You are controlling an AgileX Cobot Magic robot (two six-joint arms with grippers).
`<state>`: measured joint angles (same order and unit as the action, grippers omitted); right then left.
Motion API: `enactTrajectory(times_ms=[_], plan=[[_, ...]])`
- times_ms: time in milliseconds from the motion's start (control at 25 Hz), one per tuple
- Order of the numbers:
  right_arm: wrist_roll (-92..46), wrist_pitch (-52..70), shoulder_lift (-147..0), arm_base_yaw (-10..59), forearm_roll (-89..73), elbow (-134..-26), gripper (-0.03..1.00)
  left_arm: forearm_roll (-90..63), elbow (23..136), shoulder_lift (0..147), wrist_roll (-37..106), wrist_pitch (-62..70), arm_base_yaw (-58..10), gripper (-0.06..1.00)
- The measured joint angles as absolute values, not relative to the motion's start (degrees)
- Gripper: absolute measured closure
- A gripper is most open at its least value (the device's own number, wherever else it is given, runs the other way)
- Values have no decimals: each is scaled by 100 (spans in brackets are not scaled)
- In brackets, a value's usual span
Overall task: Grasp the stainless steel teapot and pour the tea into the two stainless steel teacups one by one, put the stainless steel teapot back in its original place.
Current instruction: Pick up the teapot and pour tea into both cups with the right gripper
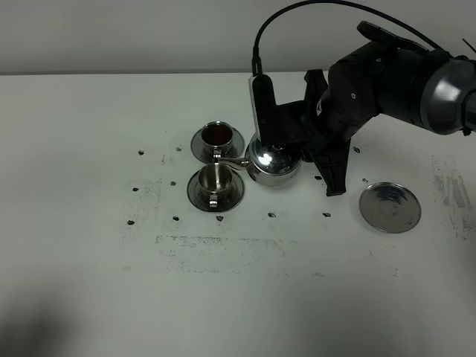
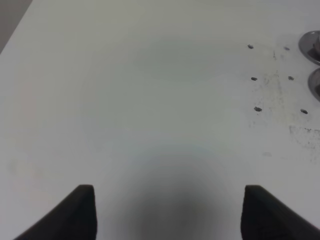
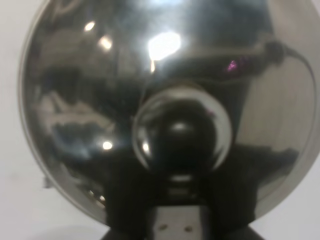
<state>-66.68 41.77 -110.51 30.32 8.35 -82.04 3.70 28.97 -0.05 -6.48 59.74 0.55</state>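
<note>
The right gripper (image 1: 295,140) has its jaws fully closed on the pot (image 1: 271,160), seemingly at the handle side. The contact itself is hidden behind the arm. The right wrist view is filled by the lid and its knob (image 3: 182,127), and from above the pot looks tipped toward the cups. Its spout (image 1: 236,159) points to 9 o'clock and ends at the rim of the near cup (image 1: 216,186), which sits at the pot's 8 o'clock. No dark liquid shows in that cup, and I cannot tell whether a stream is running. The far cup (image 1: 218,141), at the pot's 10 o'clock, holds dark tea (image 1: 218,133). The plate (image 1: 390,207) lies bare at the pot's 4 o'clock, well apart. The left gripper (image 2: 172,212) hangs over the table (image 2: 150,100), jaws spread wide and holding nothing.

By my reading the first cup is filled and the second pour is in hand. Left to do: fill the near cup, right the pot, and set it on the plate.
</note>
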Motion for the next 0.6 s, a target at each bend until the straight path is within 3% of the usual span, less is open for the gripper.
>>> enactTrajectory(times_ms=[600], plan=[[-6920,3744,-11558,3135,2341,-8603,77,370,2897,-5,-648,5974,55,35]])
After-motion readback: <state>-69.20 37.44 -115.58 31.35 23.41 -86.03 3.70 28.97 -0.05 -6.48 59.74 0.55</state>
